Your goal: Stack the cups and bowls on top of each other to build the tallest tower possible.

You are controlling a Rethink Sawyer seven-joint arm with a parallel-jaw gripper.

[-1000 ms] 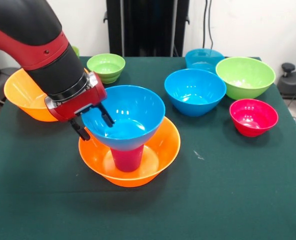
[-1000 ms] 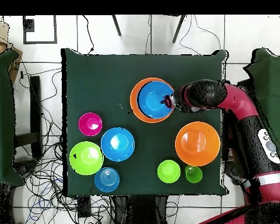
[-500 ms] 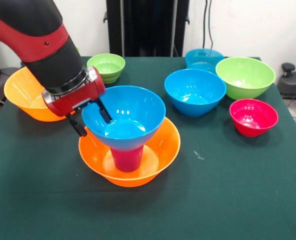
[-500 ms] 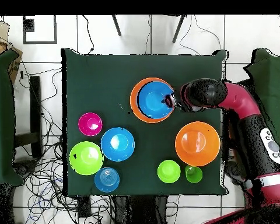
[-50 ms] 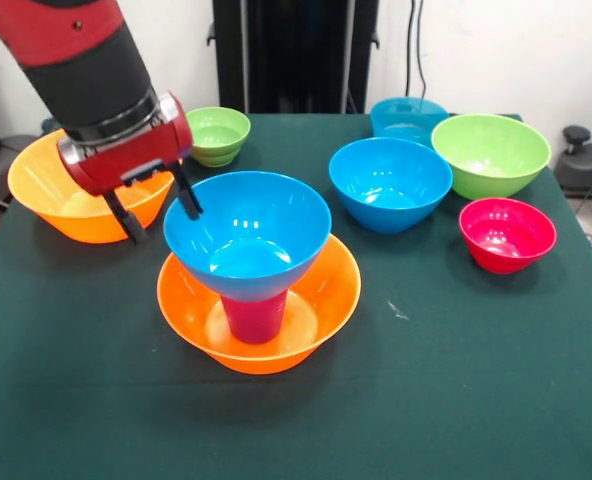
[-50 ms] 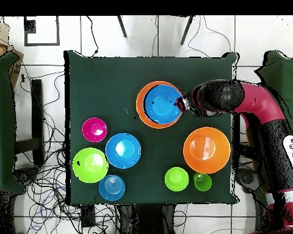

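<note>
The red and black arm point(image 5: 81, 60) comes down steeply from the upper left of the front view, its black forearm ending in a red wrist block. The gripper point(image 5: 159, 208) hangs just off the rim of the blue bowl point(image 5: 248, 238), at about the bowl's nine to ten o'clock. Its two dark fingers point(image 5: 129, 218) stand apart with nothing between them; one tip sits right at the bowl's rim, though I cannot tell if it touches. From overhead the arm reaches in from the right side, the gripper point(image 6: 182, 104) at the bowl's three o'clock edge.

The tower point(image 5: 256, 285) stands near the middle of the green table point(image 5: 456, 380): a wide orange bowl point(image 5: 316, 310) at the bottom, the purple-magenta cup point(image 5: 254, 315) standing upright inside it, and the blue bowl perched upright on the cup.

Around it, in the front view: a second orange bowl point(image 5: 51, 195) at nine o'clock behind the gripper, a small lime green bowl point(image 5: 216, 135) at eleven, another blue bowl point(image 5: 390, 183) at two, a large lime green bowl point(image 5: 491, 152) and a teal-blue bowl point(image 5: 408, 117) beyond it, and the red-pink bowl point(image 5: 507, 233) at three. A light green cup point(image 6: 202, 181) shows in the overhead view beside the small lime bowl.
</note>
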